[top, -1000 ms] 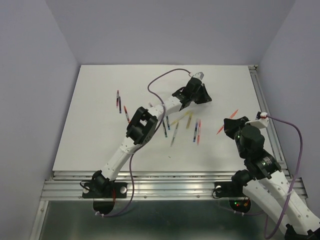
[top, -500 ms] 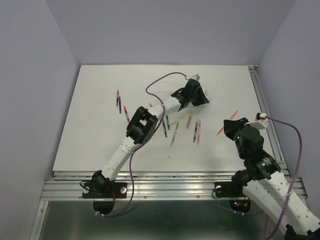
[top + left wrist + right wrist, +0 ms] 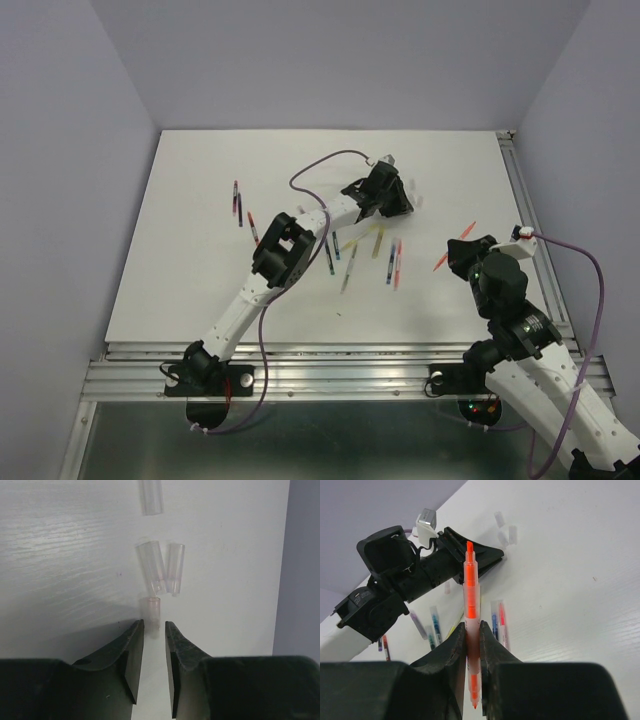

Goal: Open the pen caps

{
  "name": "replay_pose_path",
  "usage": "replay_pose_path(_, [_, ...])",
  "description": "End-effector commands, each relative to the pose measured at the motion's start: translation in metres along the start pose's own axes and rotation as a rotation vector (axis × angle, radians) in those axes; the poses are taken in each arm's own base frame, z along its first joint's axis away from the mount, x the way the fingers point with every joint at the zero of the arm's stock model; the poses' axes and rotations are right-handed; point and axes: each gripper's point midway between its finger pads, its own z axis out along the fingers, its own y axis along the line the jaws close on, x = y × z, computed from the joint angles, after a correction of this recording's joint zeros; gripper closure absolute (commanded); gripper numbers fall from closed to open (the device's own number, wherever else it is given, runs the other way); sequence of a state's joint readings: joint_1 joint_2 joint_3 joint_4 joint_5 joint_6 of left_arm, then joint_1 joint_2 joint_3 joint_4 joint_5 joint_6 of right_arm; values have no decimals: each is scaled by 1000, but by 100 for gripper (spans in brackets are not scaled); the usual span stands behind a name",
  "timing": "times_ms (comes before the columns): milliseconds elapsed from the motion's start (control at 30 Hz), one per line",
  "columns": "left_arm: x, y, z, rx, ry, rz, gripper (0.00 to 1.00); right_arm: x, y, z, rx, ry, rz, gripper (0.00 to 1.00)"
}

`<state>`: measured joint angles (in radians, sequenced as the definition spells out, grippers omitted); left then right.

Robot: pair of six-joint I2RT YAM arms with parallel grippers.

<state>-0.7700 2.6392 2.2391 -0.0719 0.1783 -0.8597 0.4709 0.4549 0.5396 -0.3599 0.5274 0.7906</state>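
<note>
Several pale translucent pen caps lie loose on the white table: one (image 3: 151,496) far off, two (image 3: 151,570) (image 3: 175,569) side by side, and one pinkish cap (image 3: 151,611) just beyond my left gripper's tips. My left gripper (image 3: 154,625) (image 3: 405,203) is slightly open and holds nothing. My right gripper (image 3: 472,627) (image 3: 460,248) is shut on an orange pen (image 3: 471,595) (image 3: 468,229), held above the table with both its tips bare. The loose caps (image 3: 509,535) also show in the right wrist view, beyond the left gripper.
Several pens lie in the middle of the table: a yellow one (image 3: 378,240), a blue (image 3: 391,260) and a pink one (image 3: 399,262) side by side, others (image 3: 330,255) (image 3: 348,268) by the left arm, and two (image 3: 237,203) (image 3: 253,228) at the left. A metal rail (image 3: 530,220) runs along the right edge.
My left gripper has drawn back a little toward the table's middle, away from the loose caps. The right arm holds the orange pen still.
</note>
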Motion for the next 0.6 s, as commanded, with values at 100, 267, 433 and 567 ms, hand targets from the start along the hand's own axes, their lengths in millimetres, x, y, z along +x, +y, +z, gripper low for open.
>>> replay_pose_path(100, [-20, -17, -19, 8, -40, 10, 59, 2, -6, 3, 27, -13, 0, 93])
replay_pose_path(267, [-26, -22, -29, 4, -57, 40, 57, 5, -7, 5, 30, -6, -9, 93])
replay_pose_path(433, [-45, -47, -54, 41, -101, 98, 39, 8, -3, 8, 19, 11, -26, 93])
replay_pose_path(567, [-70, -85, -100, 80, -155, 177, 26, 2, 13, 6, -27, 31, -27, 94])
